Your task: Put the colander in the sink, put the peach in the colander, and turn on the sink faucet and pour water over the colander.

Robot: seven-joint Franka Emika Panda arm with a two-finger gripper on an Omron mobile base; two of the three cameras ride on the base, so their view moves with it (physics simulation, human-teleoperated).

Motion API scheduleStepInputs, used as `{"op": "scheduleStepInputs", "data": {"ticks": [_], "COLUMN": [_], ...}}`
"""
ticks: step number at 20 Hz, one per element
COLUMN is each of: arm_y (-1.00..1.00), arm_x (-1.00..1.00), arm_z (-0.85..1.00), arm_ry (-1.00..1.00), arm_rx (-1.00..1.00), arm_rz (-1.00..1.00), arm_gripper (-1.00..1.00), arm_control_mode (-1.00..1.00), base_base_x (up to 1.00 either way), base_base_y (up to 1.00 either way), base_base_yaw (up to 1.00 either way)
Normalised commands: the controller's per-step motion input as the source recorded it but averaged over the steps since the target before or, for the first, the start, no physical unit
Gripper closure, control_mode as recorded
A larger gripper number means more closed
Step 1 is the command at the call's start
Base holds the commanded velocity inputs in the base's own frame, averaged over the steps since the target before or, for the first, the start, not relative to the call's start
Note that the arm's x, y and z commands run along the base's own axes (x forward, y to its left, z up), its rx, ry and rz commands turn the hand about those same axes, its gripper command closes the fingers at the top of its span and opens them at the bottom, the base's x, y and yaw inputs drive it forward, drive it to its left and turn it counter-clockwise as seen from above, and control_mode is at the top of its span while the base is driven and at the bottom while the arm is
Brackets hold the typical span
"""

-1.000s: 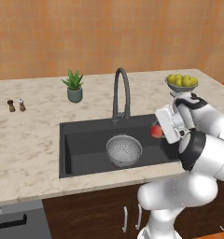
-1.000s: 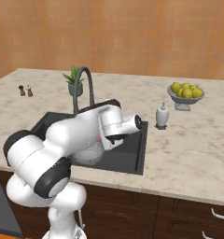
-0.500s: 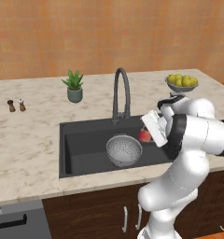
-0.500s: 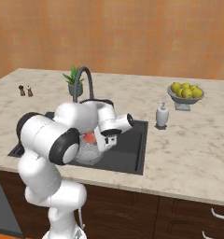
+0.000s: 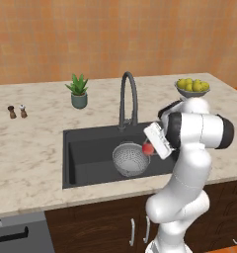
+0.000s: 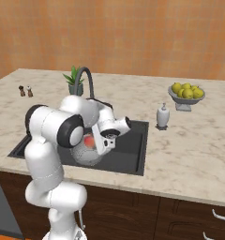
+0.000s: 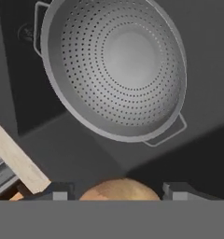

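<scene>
Hand view: the claw [image 7: 115, 193] squeezes the peach [image 7: 119, 189] between its tips — right above the colander [image 7: 116, 65] sitting in the sink [image 5: 86, 150].

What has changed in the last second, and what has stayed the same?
The gripper, shut on the peach, swung from the sink's right edge in over the sink, to just above the colander. The colander, faucet and fruit bowl stayed put.

No readable text, labels, brands, nos. or signs anywhere: counter, sink, bottle, bowl, cabinets and arm all look blank.
</scene>
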Motion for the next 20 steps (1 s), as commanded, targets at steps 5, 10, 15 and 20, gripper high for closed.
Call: {"op": "scheduleStepInputs", "data": {"ticks": [5,10,15,20], "arm_y": [-0.03,0.0,0.0,0.0], "arm_x": [0.15,0.32,0.35,0.33], "arm_z": [-0.55,-0.41,-0.46,-0.46], "arm_ry": [0.01,0.01,0.0,0.0], "arm_rx": [0.0,0.0,0.0,0.0], "arm_rz": [0.0,0.0,0.0,0.0], "arm_gripper": [1.0,1.0,1.0,1.0], "arm_control_mode": [-1.0,-1.0,-1.0,-1.0], "base_base_x": [0.0,0.0,0.0,0.0], "base_base_y": [0.0,0.0,0.0,0.0], "base_base_yaw": [0.0,0.0,0.0,0.0]}}
